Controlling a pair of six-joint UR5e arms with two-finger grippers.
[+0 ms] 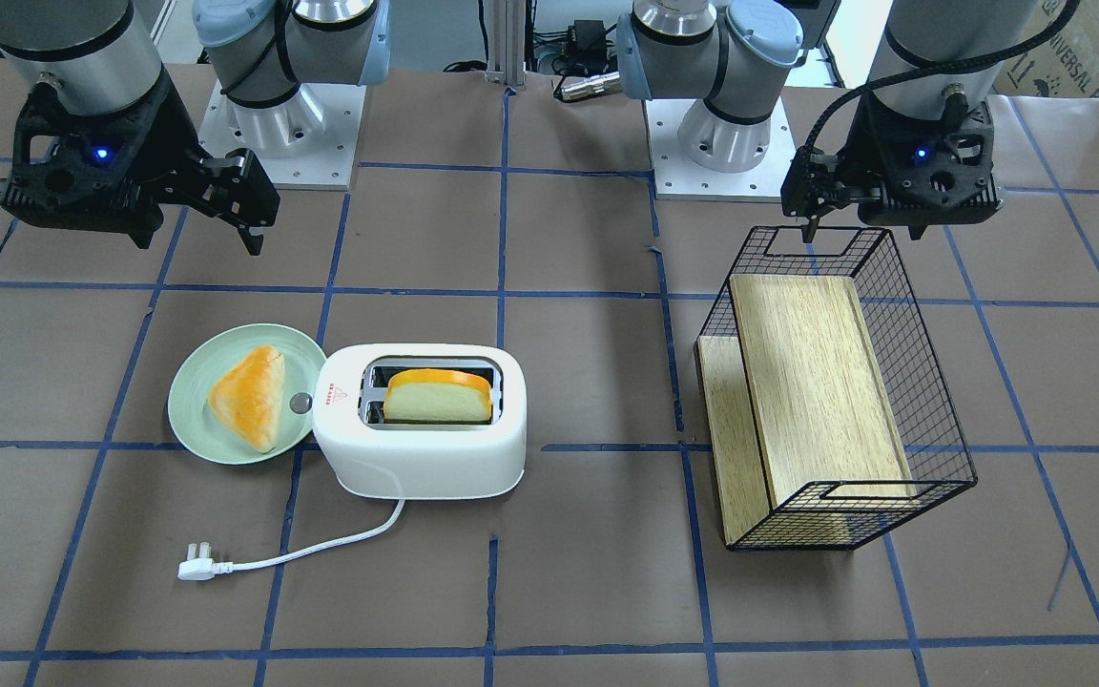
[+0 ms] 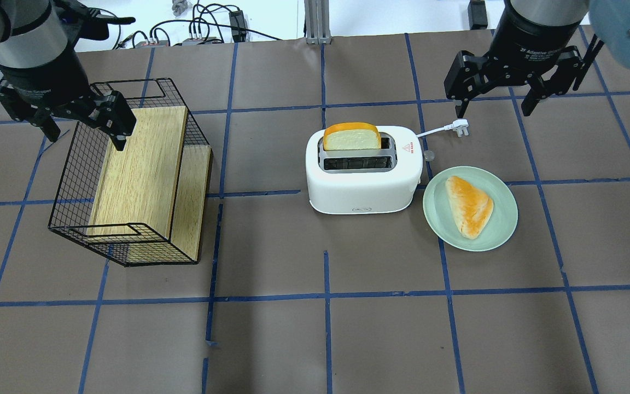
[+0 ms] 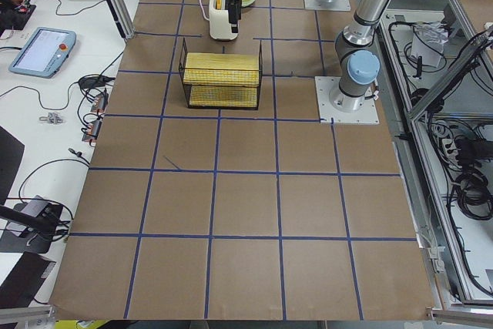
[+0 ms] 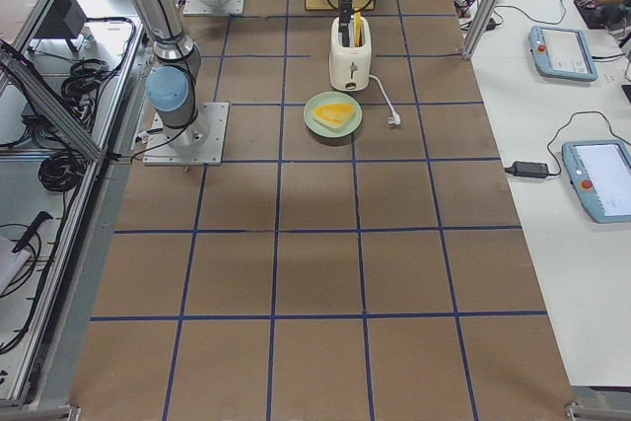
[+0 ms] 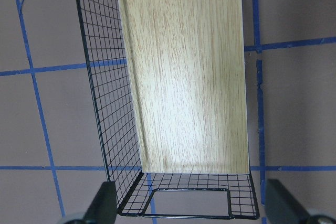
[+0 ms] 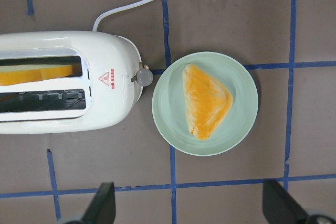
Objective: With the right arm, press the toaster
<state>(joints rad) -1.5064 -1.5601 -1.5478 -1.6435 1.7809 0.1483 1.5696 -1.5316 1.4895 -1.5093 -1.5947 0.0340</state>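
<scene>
The white two-slot toaster [image 1: 421, 448] [image 2: 364, 191] stands mid-table with a bread slice [image 1: 437, 396] upright in one slot. Its grey knob [image 6: 144, 77] and red triangle mark face the pale green plate [image 2: 503, 219]. The cord runs to a plug [image 2: 461, 127] lying on the table. My right gripper [image 2: 493, 104] [image 1: 195, 224] is open and empty. It hovers high, off the toaster's knob end, above the plug and plate. The right wrist view [image 6: 191, 205] looks down on the toaster's knob end [image 6: 63, 114] and the plate. My left gripper [image 2: 82, 128] is open over the wire basket.
The plate [image 1: 201, 382] holds a triangular bun [image 1: 249, 396] and lies just off the toaster's knob end. A black wire basket [image 2: 69, 180] with wooden boards lies tilted on the robot's left side, under the left gripper [image 5: 189, 205]. Blue tape lines cross the brown table.
</scene>
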